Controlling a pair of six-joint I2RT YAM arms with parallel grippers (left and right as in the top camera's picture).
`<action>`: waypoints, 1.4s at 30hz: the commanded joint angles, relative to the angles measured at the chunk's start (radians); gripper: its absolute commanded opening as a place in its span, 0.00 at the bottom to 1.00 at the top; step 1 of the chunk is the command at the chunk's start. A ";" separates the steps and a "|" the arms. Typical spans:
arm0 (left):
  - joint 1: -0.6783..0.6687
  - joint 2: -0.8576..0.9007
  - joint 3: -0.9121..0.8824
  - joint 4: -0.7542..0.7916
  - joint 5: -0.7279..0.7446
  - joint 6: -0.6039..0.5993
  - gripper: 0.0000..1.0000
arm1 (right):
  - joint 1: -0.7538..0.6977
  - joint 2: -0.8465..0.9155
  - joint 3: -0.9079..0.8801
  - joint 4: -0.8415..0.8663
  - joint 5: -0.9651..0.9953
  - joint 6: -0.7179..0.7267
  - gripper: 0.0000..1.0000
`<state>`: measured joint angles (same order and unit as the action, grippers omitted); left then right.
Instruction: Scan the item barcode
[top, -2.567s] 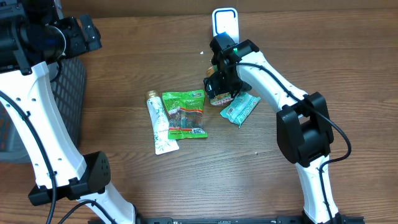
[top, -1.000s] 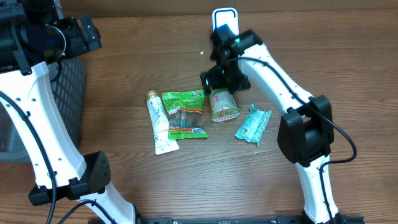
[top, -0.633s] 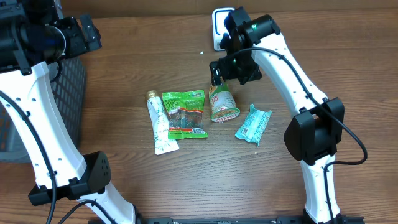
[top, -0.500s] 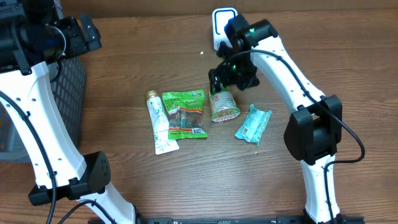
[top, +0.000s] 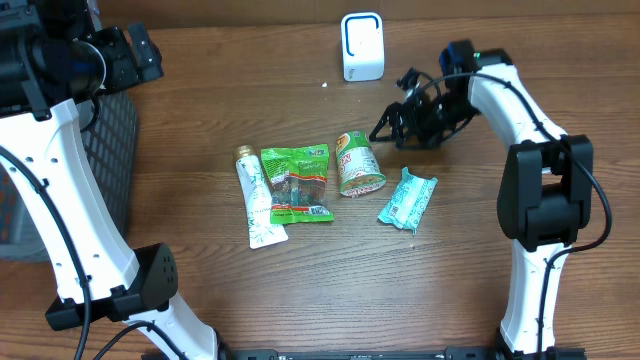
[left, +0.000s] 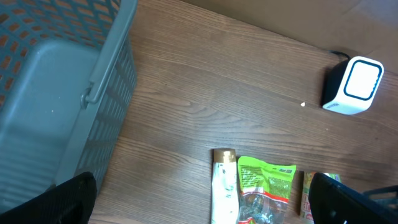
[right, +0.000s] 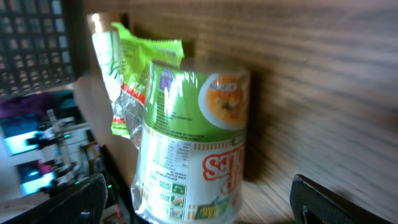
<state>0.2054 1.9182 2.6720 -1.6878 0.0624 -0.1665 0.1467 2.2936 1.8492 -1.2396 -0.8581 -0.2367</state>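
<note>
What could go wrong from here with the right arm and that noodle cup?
The noodle cup lies on its side, so it may roll when the open right gripper closes on it. The green snack bag lies just beside it and the teal packet is close, so a finger might snag or shove either. If grasped over the label, the barcode may be hidden from the scanner.

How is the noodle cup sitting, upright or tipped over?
Tipped over. The noodle cup lies on its side on the table, printed side wall facing up, beside the green snack bag.
</note>
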 joint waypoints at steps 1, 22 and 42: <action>0.004 -0.003 0.000 -0.002 -0.011 -0.013 1.00 | 0.028 -0.025 -0.065 0.036 -0.113 -0.026 0.94; 0.004 -0.002 0.000 -0.002 -0.011 -0.013 1.00 | 0.124 -0.025 -0.189 0.265 -0.063 0.246 0.60; 0.004 -0.002 0.000 -0.002 -0.011 -0.013 1.00 | 0.241 -0.025 -0.193 0.349 0.088 0.447 0.54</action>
<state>0.2054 1.9182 2.6720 -1.6878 0.0624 -0.1665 0.3717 2.2707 1.6680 -0.8902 -0.8726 0.1841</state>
